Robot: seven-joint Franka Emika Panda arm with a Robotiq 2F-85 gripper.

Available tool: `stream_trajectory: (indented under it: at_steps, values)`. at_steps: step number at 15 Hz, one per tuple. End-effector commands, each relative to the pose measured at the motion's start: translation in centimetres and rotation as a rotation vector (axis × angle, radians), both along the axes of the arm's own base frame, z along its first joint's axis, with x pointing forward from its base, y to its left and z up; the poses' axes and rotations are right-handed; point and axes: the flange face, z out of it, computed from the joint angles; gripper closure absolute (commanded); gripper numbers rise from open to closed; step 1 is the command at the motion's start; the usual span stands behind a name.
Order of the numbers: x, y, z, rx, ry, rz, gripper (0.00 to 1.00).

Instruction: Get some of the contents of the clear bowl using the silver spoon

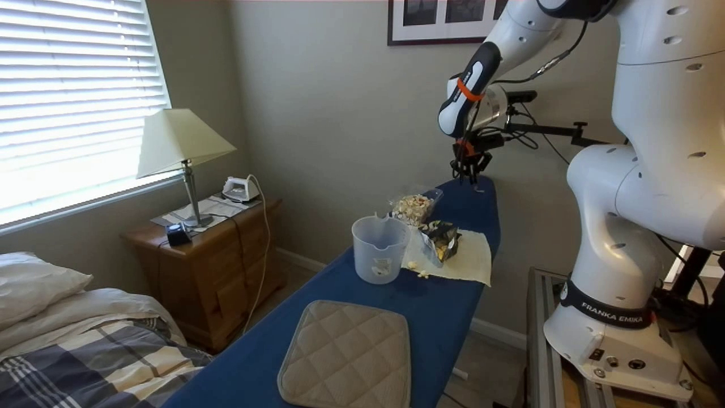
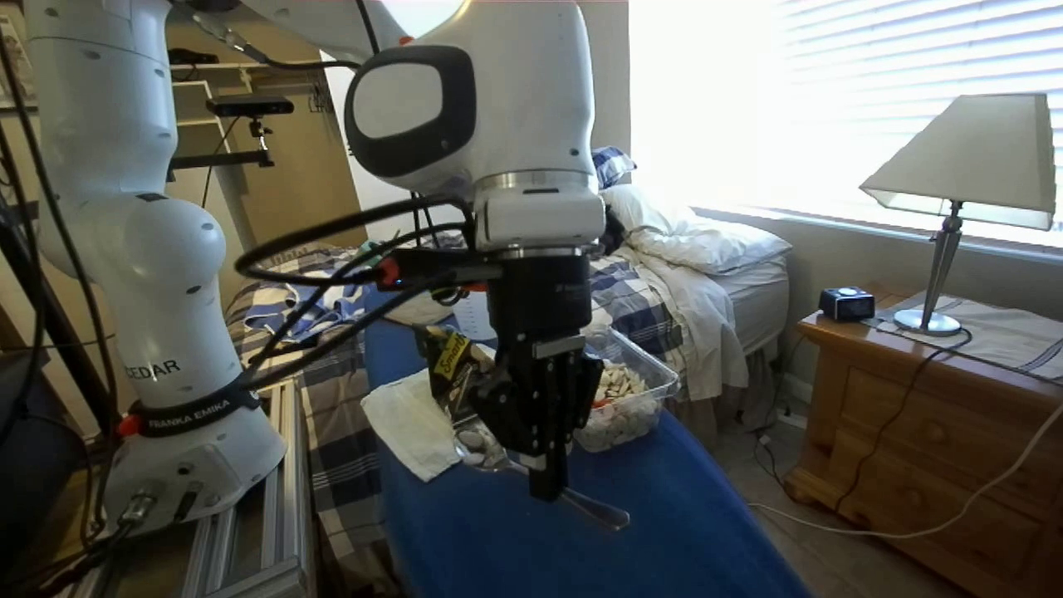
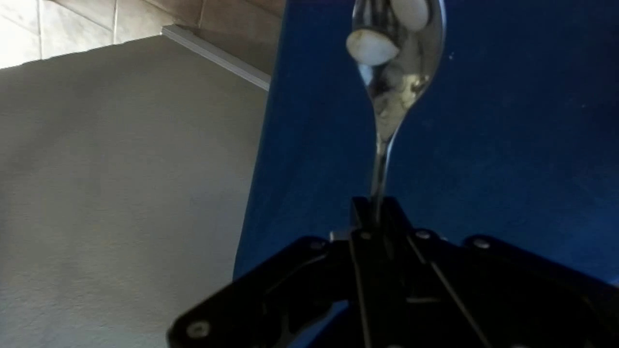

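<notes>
Your blue ironing board (image 2: 664, 531) lies beneath; left to right in an exterior view, you have a snack bag (image 2: 447, 378), the silver spoon (image 3: 387, 113) bearing pale pieces (image 3: 371, 47), your tool (image 2: 548, 475) closed tight on its handle, then, apart, the clear bowl (image 2: 661, 384) and its contents (image 2: 621, 385).

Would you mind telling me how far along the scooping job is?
Looks done: small pale pieces sit in the shiny silver metal spoon. In hand: the black two-fingered gripper holds it away from the transparent plastic bowl, where more pieces lie. Left: with the spoon loaded, probably little; any destination is unclear.
</notes>
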Motion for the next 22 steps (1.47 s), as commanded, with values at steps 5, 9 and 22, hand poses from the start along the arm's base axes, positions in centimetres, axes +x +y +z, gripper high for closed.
stream_trajectory:
  at_steps: [5,9,22]
  values:
    - [1.2,-0.9,-3.5,0.021,-0.043,0.076,0.98]
    - [2.0,-1.5,-5.8,0.044,-0.055,0.091,0.98]
    - [3.6,-3.0,-6.9,0.062,-0.053,0.111,0.33]
